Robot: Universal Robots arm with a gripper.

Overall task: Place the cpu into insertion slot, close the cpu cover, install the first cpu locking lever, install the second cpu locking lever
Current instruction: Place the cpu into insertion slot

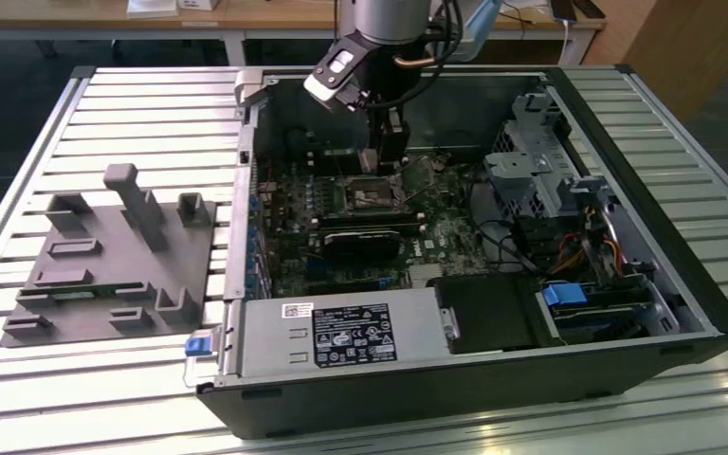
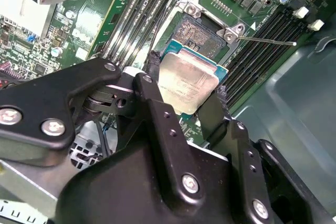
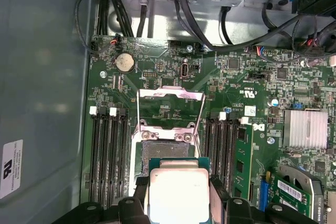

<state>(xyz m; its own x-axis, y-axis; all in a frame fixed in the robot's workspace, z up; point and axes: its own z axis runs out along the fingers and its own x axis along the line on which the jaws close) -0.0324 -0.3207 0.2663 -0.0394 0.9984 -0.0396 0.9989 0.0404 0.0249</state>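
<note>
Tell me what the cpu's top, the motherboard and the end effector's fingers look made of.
The cpu top looks like matte silver-grey metal, dully reflective, over a green base. The motherboard is probably green lacquered circuit laminate, judging by its traces and soldered parts. The end effector fingers are matte black with screws; metal or hard plastic, unclear.

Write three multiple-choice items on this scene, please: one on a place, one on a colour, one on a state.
1. Where is the cpu? A. on the table B. between the fingers C. on the grey fixture
2. What colour is the motherboard? A. green B. red C. white
3. How is the insertion slot? A. uncovered B. under its closed cover C. under a heatsink
Key: 1 B, the fingers clamp its edges; 2 A, green shows between the parts; 3 A, its dark inside lies bare.
</note>
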